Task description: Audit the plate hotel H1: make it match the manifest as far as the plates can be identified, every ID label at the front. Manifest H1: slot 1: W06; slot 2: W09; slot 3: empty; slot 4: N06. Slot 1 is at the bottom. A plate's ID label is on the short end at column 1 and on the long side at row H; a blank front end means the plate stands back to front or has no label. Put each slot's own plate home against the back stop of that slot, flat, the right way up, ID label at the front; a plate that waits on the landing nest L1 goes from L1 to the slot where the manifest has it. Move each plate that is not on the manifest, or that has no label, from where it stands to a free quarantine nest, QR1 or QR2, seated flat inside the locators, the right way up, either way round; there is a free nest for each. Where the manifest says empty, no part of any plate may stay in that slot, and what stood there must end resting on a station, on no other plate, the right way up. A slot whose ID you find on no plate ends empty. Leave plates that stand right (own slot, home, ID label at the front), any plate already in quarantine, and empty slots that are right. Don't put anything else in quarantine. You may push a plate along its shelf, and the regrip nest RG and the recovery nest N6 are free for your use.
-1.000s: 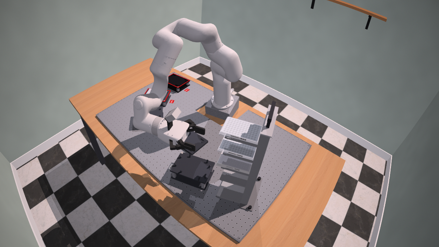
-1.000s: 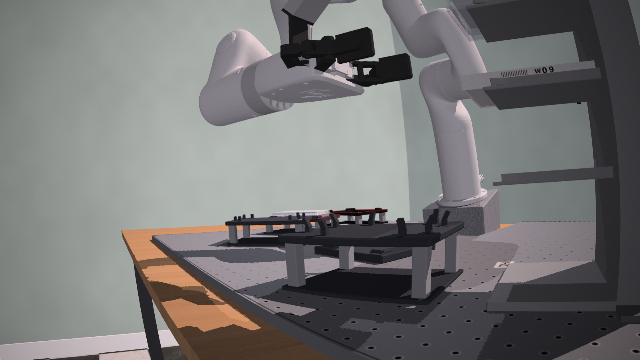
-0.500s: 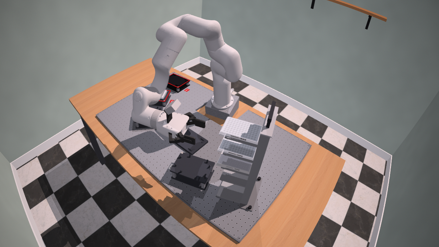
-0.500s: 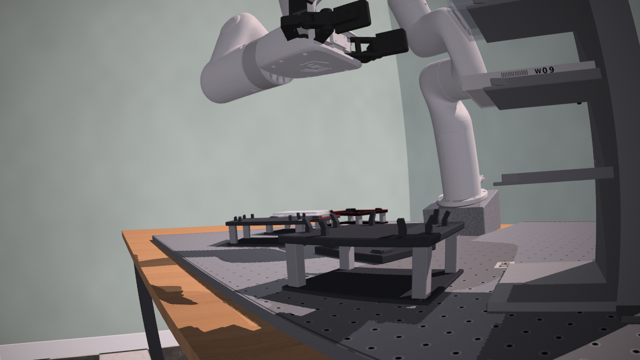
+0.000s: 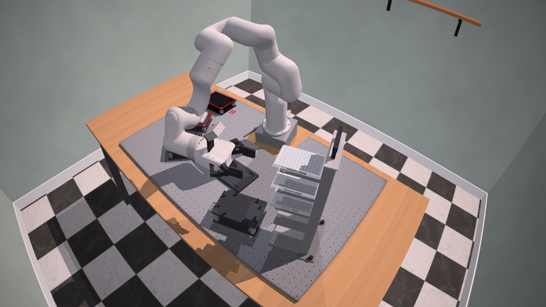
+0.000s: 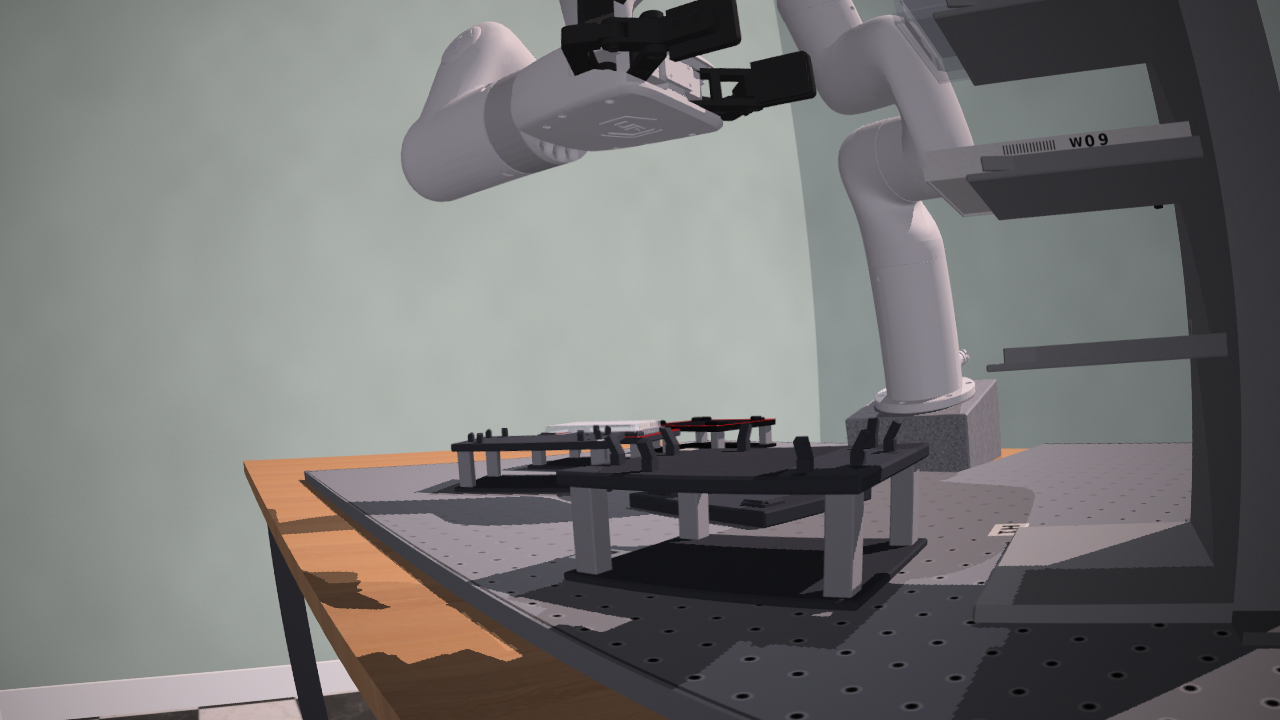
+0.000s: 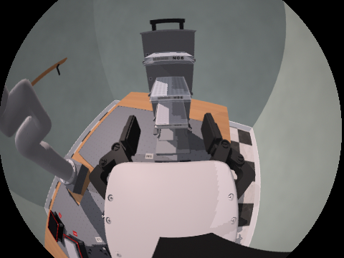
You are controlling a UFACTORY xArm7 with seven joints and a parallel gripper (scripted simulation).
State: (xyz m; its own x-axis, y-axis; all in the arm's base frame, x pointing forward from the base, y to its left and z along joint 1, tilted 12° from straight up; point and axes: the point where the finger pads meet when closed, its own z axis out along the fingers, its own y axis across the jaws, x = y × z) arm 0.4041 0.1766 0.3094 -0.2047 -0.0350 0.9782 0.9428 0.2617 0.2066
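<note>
The plate hotel H1 (image 5: 305, 190) stands on the right of the breadboard. Its top shelf holds a clear well plate (image 5: 299, 161). A second plate (image 5: 295, 185) lies on the shelf below. A third plate (image 5: 291, 204) (image 6: 1087, 140) lies under that, and its front label reads W09. The lowest shelf (image 6: 1111, 357) is bare. I cannot read the upper plates' labels. My gripper (image 5: 238, 162) is open and empty. It lies level, left of the hotel, and points at it, as the side view (image 6: 742, 53) and the wrist view (image 7: 170, 131) also show.
Two red-rimmed nests stand at the back left: one (image 5: 221, 101) is bare, the other (image 5: 204, 119) holds a white plate and is partly hidden by my arm. A raised black nest (image 5: 238, 213) stands before the hotel. A low black nest (image 5: 240, 178) lies under my gripper.
</note>
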